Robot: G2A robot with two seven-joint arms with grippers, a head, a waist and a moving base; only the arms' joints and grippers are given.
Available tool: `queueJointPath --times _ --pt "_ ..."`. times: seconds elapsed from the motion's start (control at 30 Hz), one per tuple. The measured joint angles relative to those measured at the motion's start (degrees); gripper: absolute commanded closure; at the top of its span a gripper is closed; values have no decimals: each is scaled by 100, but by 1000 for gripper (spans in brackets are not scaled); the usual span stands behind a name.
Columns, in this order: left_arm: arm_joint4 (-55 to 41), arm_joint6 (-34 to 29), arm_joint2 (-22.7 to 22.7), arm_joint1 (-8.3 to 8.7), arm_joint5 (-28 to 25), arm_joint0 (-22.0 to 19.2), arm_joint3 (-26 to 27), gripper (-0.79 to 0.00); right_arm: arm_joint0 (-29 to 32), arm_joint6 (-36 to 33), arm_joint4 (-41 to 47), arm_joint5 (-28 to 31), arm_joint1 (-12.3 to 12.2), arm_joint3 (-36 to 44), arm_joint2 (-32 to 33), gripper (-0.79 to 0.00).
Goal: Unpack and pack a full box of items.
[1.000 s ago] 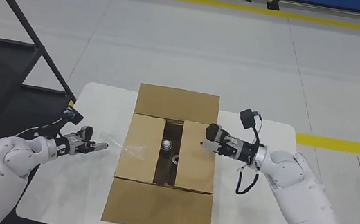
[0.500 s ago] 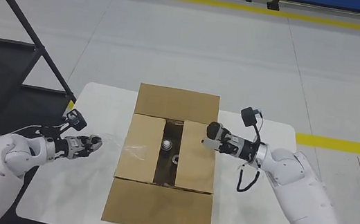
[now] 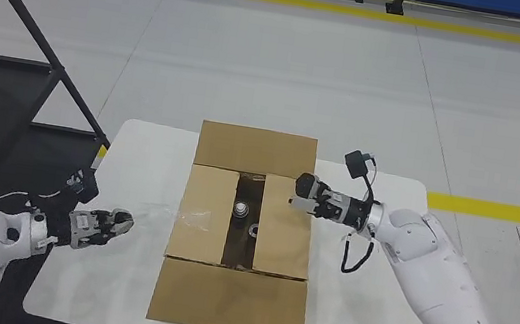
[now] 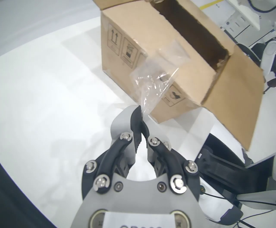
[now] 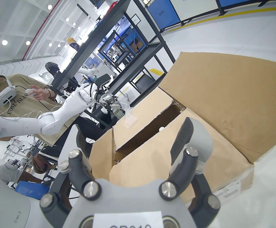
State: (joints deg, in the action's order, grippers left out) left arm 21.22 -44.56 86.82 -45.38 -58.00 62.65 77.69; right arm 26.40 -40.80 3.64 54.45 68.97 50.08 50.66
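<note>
Pale workshop flooring is surrounding the white table [image 3: 122, 273], where a cardboard box [image 3: 229, 304] is sitting at the middle, its outer flaps folded out and its inner flaps leaving a narrow gap. The left gripper [image 4: 141, 121] is pinching one end of a strip of clear packing tape [image 4: 154, 83] between clenched fingertips, holding it just beside the box's left wall. The right gripper [image 5: 129, 138] is hovering with its fingers spread wide over the right inner flap, grasping nothing; whether it is touching the flap cannot be told. Two silvery round tops [image 3: 243, 210] are showing in the gap.
</note>
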Motion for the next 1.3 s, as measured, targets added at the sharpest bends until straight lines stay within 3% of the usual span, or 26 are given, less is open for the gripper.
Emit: queueJointPath --times 0.07,0.2,0.37,0.8,0.93,1.1,1.3 --pt "-546 -260 104 136 0 221 191 0 -40 -46 59 31 19 -54 -32 -785" --pt "-1382 -170 143 477 0 662 484 0 -129 -137 166 86 62 -191 -101 -785" --pt "-2574 -173 0 799 0 910 680 0 -195 -197 281 169 100 -364 -148 -785" --pt "-2481 -136 -3 789 28 921 696 0 -207 -324 510 356 126 -658 -158 -785" --pt "-3234 38 -9 790 233 1002 705 0 -171 -353 547 355 118 -686 -140 -785" --pt "-4456 -644 -13 855 728 756 506 0 -145 -403 615 355 113 -720 -119 -785" --pt "-4903 -1276 -158 863 1391 466 453 0 -101 -453 669 355 93 -721 -62 -785"
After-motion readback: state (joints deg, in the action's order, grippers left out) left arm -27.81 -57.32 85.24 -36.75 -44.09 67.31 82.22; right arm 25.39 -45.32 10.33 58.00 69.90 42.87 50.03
